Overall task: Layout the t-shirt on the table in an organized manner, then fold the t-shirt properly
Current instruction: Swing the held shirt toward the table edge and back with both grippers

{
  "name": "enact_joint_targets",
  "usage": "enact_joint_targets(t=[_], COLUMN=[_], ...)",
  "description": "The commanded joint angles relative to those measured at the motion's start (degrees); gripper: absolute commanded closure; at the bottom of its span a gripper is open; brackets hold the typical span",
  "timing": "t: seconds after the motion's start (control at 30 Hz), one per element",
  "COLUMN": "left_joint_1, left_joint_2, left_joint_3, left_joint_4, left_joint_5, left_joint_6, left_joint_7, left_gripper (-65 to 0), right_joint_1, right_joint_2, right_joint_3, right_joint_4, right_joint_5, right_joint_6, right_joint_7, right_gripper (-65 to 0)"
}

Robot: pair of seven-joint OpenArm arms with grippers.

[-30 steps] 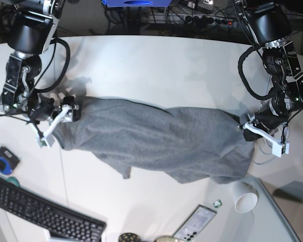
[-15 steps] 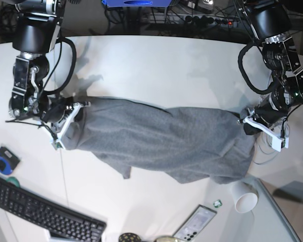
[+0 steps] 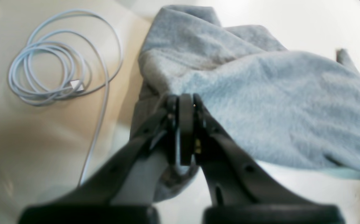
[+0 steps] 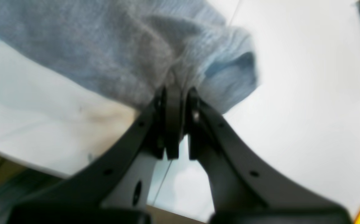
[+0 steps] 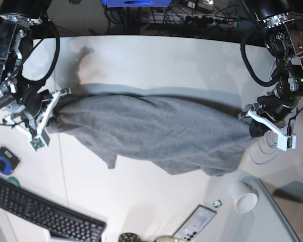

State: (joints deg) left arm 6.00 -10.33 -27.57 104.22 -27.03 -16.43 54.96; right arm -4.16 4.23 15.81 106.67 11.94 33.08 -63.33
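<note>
Right gripper [image 4: 177, 102] and left gripper [image 3: 183, 105] pinching t-shirt [image 5: 151, 133] ends; bare table [image 5: 156, 65] beyond

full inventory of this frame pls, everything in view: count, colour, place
t-shirt: 1, heather grey, stretched across the table between both grippers
table: 1, white, under everything
coiled cable: 1, white, beside the shirt end at the left gripper
paper cup: 1, white, upright near the front edge
keyboard: 1, black, front corner
phone: 1, light-coloured, front edge
round device: 1, blue and black, above the keyboard
left gripper: 1, black, shut on the t-shirt
right gripper: 1, black, shut on the t-shirt
</note>
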Motion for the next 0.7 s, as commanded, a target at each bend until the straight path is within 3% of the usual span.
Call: enact_joint_targets(t=[0.0, 0.17, 0.33, 0.4, 0.5, 0.67], left_joint_1=[-2.7, -8.6, -14.7, -16.5, -17.2, -14.5], left_joint_2=[-0.7, -0.7, -0.4, -0.4, -0.6, -1.8], left_joint_3=[1.1, 6.0, 8.4, 8.2, 7.7, 7.6], left_joint_4=[0.9, 0.4, -6.5, -12.3, -18.4, -17.7], left_joint_5=[-0.5, -0.5, -0.5, -0.5, -0.5, -0.8], left_joint_6=[-0.1, 0.2, 0.3, 0.3, 0.3, 0.3], left_joint_7=[-1.8, -1.7, -1.7, -2.1, -2.3, -5.7], left_gripper=[0.0, 0.0, 0.0, 0.0, 0.0, 0.0], right_joint_1=[4.1, 17.6, 29.3, 32.3, 34.5, 31.9], right_joint_2=[1.0, 2.0, 3.4, 3.4, 3.4, 4.2], right_joint_3=[0.1, 0.2, 0.1, 0.1, 0.1, 0.1], right_joint_4=[0.4, -9.4, -25.0, -32.4, -39.7, -36.5], right_joint_5=[0.1, 0.1, 0.1, 0.1, 0.0, 0.0], right_joint_6=[0.1, 0.1, 0.1, 0.1, 0.1, 0.1], right_joint_7=[1.4, -2.0, -1.2, 1.6, 4.8, 5.3], right_gripper=[-0.6, -0.6, -0.6, -0.6, -0.6, -0.6])
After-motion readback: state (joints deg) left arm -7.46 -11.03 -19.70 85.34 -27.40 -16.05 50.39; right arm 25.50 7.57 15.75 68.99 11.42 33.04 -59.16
